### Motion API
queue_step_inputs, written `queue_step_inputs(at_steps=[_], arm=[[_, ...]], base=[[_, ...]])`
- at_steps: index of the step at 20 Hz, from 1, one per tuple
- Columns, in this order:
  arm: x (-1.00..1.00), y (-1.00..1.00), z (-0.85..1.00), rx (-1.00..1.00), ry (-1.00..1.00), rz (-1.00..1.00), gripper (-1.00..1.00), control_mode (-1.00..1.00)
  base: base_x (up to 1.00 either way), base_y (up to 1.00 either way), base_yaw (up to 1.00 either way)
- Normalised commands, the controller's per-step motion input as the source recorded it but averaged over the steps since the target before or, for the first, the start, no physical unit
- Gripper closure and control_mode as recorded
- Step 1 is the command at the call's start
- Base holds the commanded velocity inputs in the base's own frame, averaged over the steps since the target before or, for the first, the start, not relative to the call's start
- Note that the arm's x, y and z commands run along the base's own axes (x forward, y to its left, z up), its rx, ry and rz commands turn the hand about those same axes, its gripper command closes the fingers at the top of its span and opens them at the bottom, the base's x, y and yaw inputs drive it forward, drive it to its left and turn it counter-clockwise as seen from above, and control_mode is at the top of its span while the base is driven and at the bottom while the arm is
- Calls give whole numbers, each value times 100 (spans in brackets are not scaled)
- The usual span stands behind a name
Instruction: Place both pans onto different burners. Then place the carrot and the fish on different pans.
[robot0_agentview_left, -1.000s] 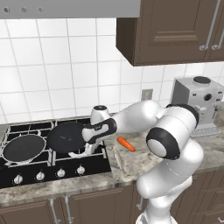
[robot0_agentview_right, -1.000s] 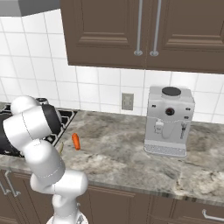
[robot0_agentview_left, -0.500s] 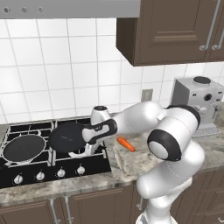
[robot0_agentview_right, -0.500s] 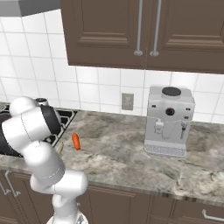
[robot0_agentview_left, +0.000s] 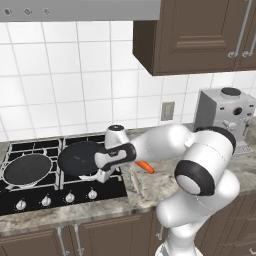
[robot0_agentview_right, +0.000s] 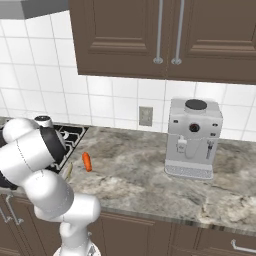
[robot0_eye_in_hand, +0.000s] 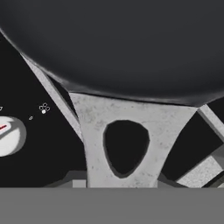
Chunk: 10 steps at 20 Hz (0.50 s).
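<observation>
The second pan (robot0_agentview_left: 80, 157) sits over the right-hand front burner (robot0_agentview_left: 88, 175) of the cooktop (robot0_agentview_left: 30, 200), with the pincer (robot0_agentview_left: 100, 172) low at the pan's handle (robot0_eye_in_hand: 124, 146) on its near right side. Whether the jaws are apart or clamped on the handle cannot be told from these views.

Procedure for the step in hand, judged as setting down and releasing this pan:
- Confirm the pan base rests flat on the grate (robot0_eye_in_hand: 52, 94) before letting go.
- Open the jaws fully, then withdraw straight back along the handle line (a sideways pull risks dragging the pan off its burner).
- Lift clear before swinging right toward the carrot (robot0_agentview_left: 145, 166).

The first pan (robot0_agentview_left: 27, 169) lies on the left front burner, close beside the second. Both are round, shallow and black; the handle in the hand view appears pale grey with an oval hanging hole.

The carrot, small, orange and tapered, lies on the worktop (robot0_agentview_right: 150, 175) just right of the cooktop. A slim pale object (robot0_agentview_left: 136, 182), probably the fish, lies just beside the carrot, nearer the front edge.
</observation>
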Motion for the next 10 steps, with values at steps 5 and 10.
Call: queue_step_inputs(at_steps=[5,10], arm=[[-43,-10,-41,0,2,-3,100,-100],[-36,0,-45,0,6,-3,100,-100]], base=[[0,0,0],[0,0,0]])
